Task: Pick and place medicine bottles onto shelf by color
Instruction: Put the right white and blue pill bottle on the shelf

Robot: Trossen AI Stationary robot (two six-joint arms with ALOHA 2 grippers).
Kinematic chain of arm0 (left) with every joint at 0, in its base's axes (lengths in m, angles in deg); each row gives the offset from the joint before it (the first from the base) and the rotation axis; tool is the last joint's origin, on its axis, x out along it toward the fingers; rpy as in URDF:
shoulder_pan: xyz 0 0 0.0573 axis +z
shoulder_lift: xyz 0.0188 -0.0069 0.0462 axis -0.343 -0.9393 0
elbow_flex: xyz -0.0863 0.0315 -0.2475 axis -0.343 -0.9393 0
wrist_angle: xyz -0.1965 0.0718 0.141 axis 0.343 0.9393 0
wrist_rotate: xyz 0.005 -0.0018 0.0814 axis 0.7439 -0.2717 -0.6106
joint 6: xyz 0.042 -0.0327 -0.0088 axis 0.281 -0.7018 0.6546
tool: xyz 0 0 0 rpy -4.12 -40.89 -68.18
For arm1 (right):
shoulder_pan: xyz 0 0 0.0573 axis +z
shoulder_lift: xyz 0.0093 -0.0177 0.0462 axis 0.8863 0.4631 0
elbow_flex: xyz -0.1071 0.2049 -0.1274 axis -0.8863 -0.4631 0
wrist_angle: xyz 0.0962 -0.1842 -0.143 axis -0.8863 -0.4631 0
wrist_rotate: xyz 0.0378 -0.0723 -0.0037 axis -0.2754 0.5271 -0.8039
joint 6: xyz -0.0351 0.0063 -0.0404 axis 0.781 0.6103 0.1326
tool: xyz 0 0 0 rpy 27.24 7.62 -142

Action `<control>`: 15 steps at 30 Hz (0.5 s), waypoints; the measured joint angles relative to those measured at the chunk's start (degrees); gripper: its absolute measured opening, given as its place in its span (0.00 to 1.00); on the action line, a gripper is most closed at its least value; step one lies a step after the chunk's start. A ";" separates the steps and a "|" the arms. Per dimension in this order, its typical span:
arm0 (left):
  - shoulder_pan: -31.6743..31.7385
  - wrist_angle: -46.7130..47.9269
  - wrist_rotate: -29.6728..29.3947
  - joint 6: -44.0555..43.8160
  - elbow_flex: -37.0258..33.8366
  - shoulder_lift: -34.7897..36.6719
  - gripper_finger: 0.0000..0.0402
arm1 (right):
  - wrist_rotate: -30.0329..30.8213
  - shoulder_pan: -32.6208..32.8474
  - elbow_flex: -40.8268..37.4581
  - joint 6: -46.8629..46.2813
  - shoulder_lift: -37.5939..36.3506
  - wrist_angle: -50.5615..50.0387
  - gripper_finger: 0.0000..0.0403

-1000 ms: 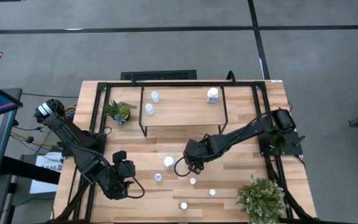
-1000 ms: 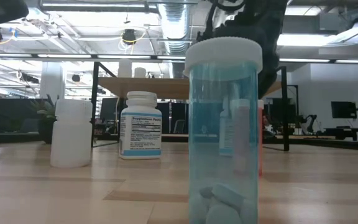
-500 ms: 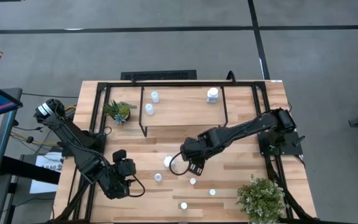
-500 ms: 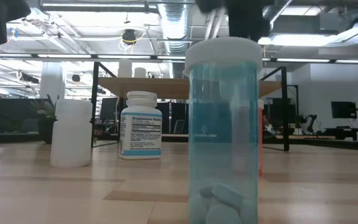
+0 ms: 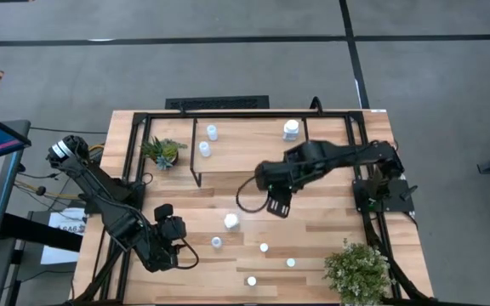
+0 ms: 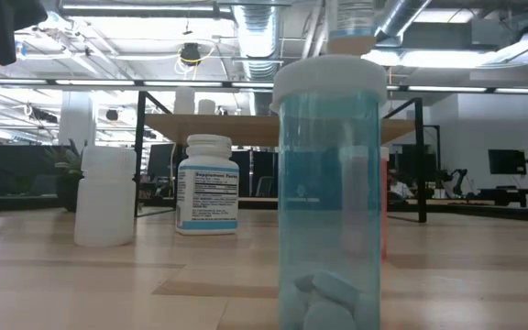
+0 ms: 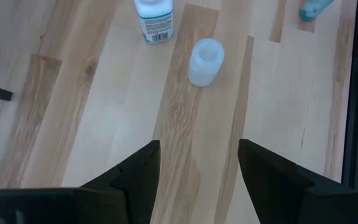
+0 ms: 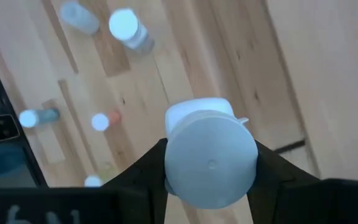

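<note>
Overhead, the right gripper (image 5: 277,205) hung above the table just in front of the shelf (image 5: 253,146), its fingers clamped on a white-capped bottle (image 8: 211,159) whose body stayed hidden beneath the cap. The left gripper (image 7: 197,165) waited with fingers apart and empty near a white bottle (image 7: 205,61).

The right gripper (image 8: 211,163) held a white-capped bottle (image 8: 210,159) between its two dark fingers (image 8: 146,176), the round cap facing the camera and filling the space between them. Beyond the gripper lay the plank tabletop (image 8: 229,56). Past the held bottle, well apart from it, stood a larger bottle with a white cap (image 8: 127,27) and a pale one (image 8: 79,17) beside it. Off to one side lay a blue-tinted bottle (image 8: 37,116) and an orange-tinted bottle (image 8: 104,119).
</note>
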 joint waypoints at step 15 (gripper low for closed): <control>-0.02 -0.04 -0.02 -0.08 0.02 -0.01 0.50 | 5.42 -12.18 -4.05 11.05 -9.51 0.29 0.41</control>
